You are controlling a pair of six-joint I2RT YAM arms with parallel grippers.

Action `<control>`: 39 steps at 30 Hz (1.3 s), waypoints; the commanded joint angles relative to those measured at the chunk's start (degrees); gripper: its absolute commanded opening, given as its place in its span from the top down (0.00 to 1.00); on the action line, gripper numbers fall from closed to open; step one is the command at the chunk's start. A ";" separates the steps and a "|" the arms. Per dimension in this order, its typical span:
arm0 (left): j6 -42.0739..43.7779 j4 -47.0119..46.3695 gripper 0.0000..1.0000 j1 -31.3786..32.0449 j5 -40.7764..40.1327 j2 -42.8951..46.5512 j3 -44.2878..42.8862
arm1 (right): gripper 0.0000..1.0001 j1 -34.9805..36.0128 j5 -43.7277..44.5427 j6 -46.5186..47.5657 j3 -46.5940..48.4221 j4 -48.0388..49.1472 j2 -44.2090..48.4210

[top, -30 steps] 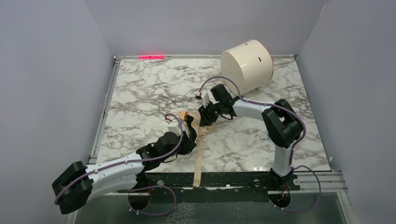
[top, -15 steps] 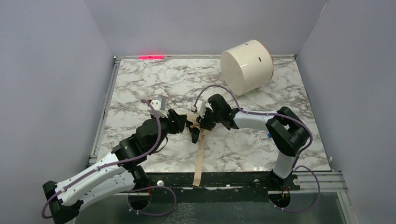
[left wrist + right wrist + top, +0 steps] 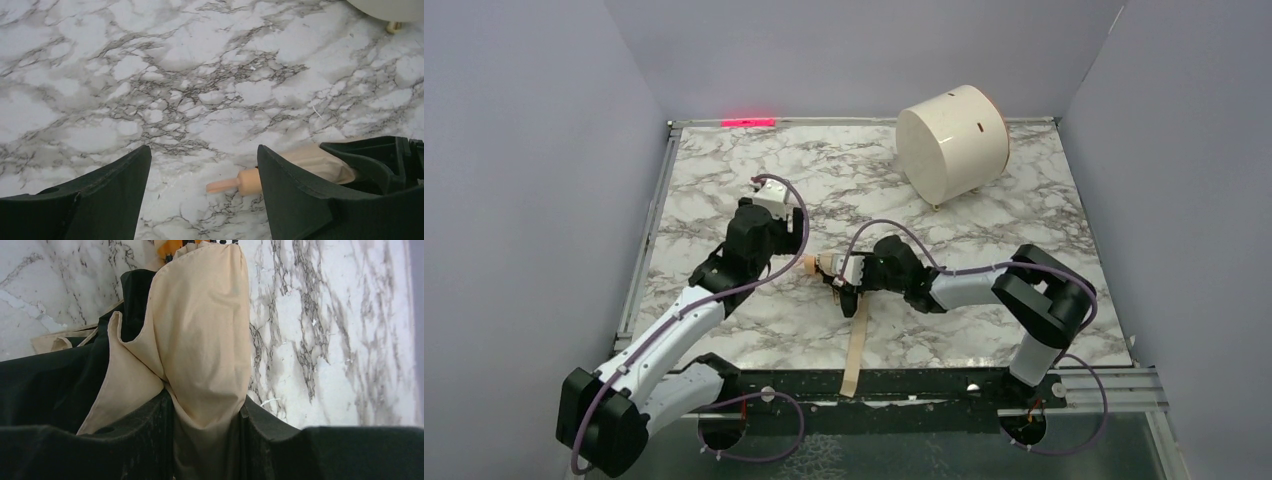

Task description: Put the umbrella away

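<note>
Gripped the umbrella [image 3: 200,340] round its folded body in the right gripper [image 3: 207,440] near the middle of the table [image 3: 724,180], held the left gripper [image 3: 202,200] spread and empty beside the handle knob [image 3: 235,182], and risked dropping it or snagging the trailing strap [image 3: 852,340] on any lift.

Far left: bare marble table [image 3: 714,180], you can pass.
Far right: white drum [image 3: 952,140] blocks you (tilted).
Centre: umbrella [image 3: 827,266], right arm [image 3: 964,287] in your way.
</note>
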State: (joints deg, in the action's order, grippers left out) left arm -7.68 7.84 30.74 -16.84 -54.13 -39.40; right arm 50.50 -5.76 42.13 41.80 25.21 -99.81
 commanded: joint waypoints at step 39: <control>51.34 12.73 0.79 -2.07 49.13 -42.97 -14.65 | 0.81 8.86 12.55 11.11 -13.03 13.61 -3.49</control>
State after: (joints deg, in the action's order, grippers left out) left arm 40.49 22.65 27.51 38.02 -96.42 -54.81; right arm 58.81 7.27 55.99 31.38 46.57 -102.08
